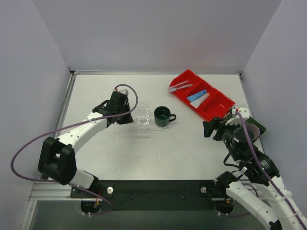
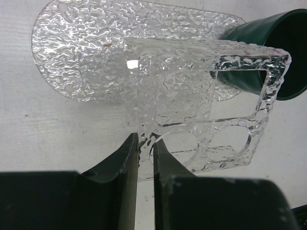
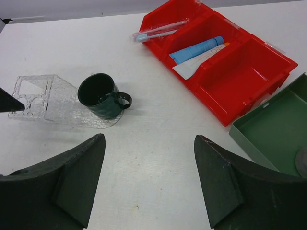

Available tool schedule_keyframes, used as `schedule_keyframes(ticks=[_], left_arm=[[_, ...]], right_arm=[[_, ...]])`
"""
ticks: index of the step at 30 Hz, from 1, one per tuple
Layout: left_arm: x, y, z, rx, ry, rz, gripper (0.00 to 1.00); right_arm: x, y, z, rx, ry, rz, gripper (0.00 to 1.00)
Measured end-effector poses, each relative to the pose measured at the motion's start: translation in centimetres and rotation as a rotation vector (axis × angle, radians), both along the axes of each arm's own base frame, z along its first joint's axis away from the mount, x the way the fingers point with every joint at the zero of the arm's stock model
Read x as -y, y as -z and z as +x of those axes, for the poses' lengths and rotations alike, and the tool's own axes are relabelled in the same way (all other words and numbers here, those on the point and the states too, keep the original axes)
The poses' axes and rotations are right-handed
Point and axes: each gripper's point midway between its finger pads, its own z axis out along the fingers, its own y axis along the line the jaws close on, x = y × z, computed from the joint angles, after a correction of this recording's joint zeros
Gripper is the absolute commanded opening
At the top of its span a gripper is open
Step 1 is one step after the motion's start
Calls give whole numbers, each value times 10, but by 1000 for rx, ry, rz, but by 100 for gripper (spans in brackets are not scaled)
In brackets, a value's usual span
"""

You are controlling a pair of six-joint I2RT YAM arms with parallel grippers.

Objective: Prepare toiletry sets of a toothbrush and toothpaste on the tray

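- The left end effector (image 2: 146, 140) is almost closed, its two dark fingers pinching the edge of a clear holder above the clear tray (image 2: 86, 52).
- The clear tray lies on the white worktop (image 1: 144, 158) near its middle. It is an oval of textured plastic; the holder above it has one square and two round cut-outs.
- A dark green mug (image 3: 100, 96) stands upright at the tray's right end, apparently resting on its rim, with the handle turned away from the left arm.
- The right end effector (image 3: 148, 139) hangs above the worktop with its fingers spread wide and nothing between them.
- The red bin (image 3: 242, 79) sits at the far right of the worktop, well apart from the tray.
- The toothbrushes (image 3: 158, 31) in clear wrapping lie in the bin's far compartment, sticking out over its edge. There seem to be two, though the wrapping blurs them.
- The blue tube (image 3: 196, 49) and the white tube (image 3: 196, 64) lie side by side in the middle compartment.
- A dark green tray (image 3: 273, 127) sits just beside the bin's near end.
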Motion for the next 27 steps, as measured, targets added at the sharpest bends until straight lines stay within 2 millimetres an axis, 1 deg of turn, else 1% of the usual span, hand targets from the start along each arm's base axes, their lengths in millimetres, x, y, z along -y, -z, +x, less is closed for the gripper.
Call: schedule_keyframes(ticks=[10,16,27], left_arm=[[11,15,13,-26,8,6,0],[16,18,22,-26,11,3,0],[20,31,27,-53,13,14,0]], right_arm=[[1,2,0,-3,2,-14,70],[2,6,0,-10,6,-22,70],[4,8,1,-14,12,-42,70]])
